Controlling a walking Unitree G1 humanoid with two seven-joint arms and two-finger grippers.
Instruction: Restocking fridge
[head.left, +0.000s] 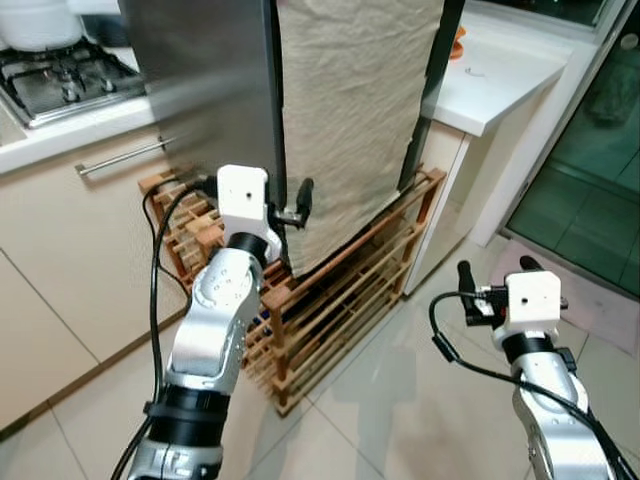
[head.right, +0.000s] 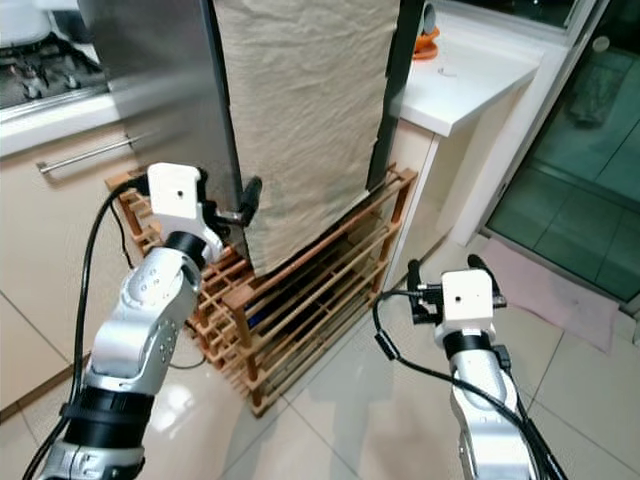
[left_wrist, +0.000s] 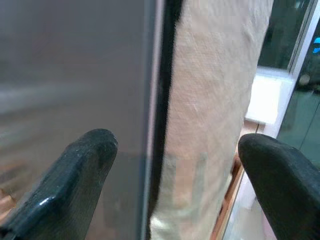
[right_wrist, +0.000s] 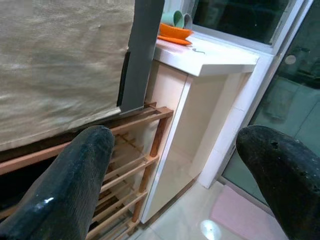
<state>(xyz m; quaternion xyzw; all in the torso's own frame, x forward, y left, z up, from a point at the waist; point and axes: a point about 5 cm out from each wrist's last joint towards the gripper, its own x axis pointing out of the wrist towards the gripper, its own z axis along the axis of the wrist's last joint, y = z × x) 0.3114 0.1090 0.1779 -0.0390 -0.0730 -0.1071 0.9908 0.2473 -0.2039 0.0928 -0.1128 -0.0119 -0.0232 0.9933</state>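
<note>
A: What is cut off or hard to make out around the tall grey steel fridge?

B: Its top runs out of the head views, and a creased beige cloth hangs down its front, hiding the face behind it. Its foot is hidden behind the slatted wooden rack standing against it. In the left wrist view the steel is smeared by blur, so the dark line between steel and cloth is probably the fridge's door edge, though I can't be sure.

A: Which way does the fridge run?

B: Its long axis is upright, with the cloth-covered front turned toward the robot and the bare steel side toward the steel gas hob on the cream counter to the fridge's left.

A: And the left gripper?

B: It is raised at the fridge's front corner, just above the rack, with its fingers spread wide; the steel edge lies between them, and neither finger visibly touches it.

A: The right gripper?

B: Low and well to the right of the fridge, over the pale tiled floor, fingers also spread and holding nothing. Beyond it, right of the fridge, a white counter carries an orange dish.
</note>
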